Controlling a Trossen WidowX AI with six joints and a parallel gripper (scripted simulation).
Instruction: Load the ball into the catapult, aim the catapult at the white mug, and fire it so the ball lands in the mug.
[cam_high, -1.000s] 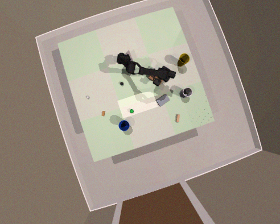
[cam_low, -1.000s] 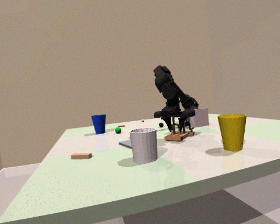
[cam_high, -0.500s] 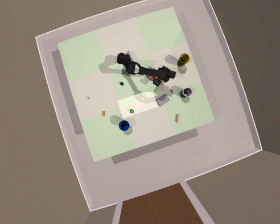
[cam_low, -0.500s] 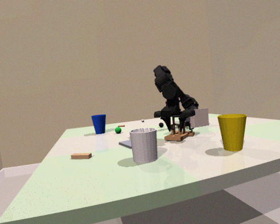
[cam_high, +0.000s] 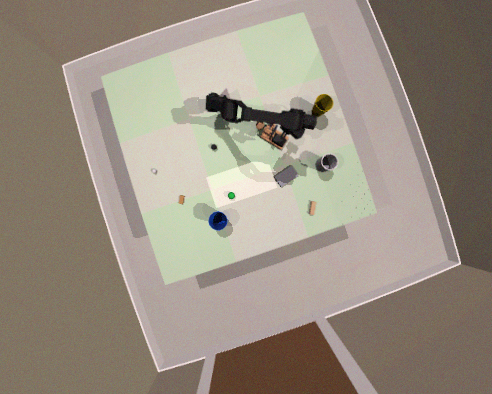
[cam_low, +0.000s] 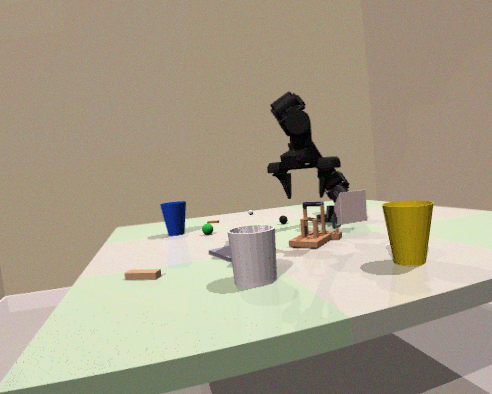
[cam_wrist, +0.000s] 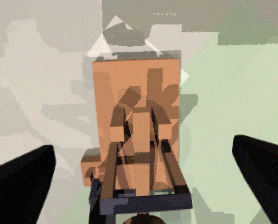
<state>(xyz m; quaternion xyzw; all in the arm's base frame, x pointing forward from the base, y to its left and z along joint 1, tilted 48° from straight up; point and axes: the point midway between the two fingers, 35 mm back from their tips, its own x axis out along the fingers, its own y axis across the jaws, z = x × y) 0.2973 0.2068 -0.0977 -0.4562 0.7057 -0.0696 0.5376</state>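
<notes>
The wooden catapult (cam_high: 268, 135) (cam_low: 311, 241) (cam_wrist: 135, 80) stands on the table, with a dark crossbar on its uprights. My gripper (cam_low: 306, 197) (cam_wrist: 145, 149) is open and empty, above the catapult with one finger out to each side. The white mug (cam_high: 329, 162) (cam_low: 254, 260) stands upright, right of and a little below the catapult in the top view. A green ball (cam_high: 231, 195) (cam_low: 207, 229), a black ball (cam_high: 214, 147) (cam_low: 283, 219) and a small white ball (cam_high: 154, 171) (cam_low: 250, 212) lie apart on the table. A brownish round shape shows partly at the wrist view's bottom edge; I cannot tell what it is.
A yellow cup (cam_high: 322, 104) (cam_low: 408, 232) stands near the arm's gripper end in the top view. A blue cup (cam_high: 218, 221) (cam_low: 174, 218), a dark grey slab (cam_high: 286, 176) (cam_low: 220, 253) and two wooden blocks lie around. A pale upright panel (cam_low: 352, 206) is behind the catapult.
</notes>
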